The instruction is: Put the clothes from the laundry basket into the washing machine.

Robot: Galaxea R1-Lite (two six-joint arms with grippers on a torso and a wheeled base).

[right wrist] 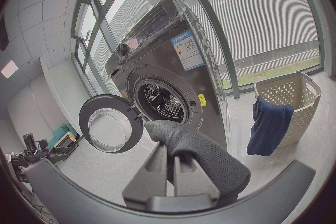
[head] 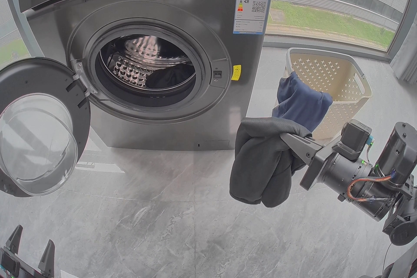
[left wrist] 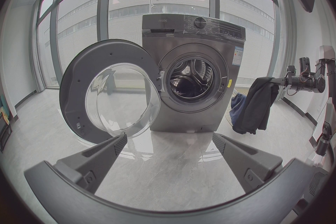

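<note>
Head view: right gripper is clamped on the dark grey garment, which hangs straight down off it above the floor, near the laundry basket. Drum opening lies to its left and farther forward, with the door open wide. Blue garment is draped over the basket rim. Left gripper is spread wide, empty, down low.

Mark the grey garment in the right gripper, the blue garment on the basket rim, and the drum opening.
grey garment (head: 260,161): head view, hanging fold.
blue garment (head: 304,103): head view, draped middle.
drum opening (head: 145,66): head view, centre.
</note>
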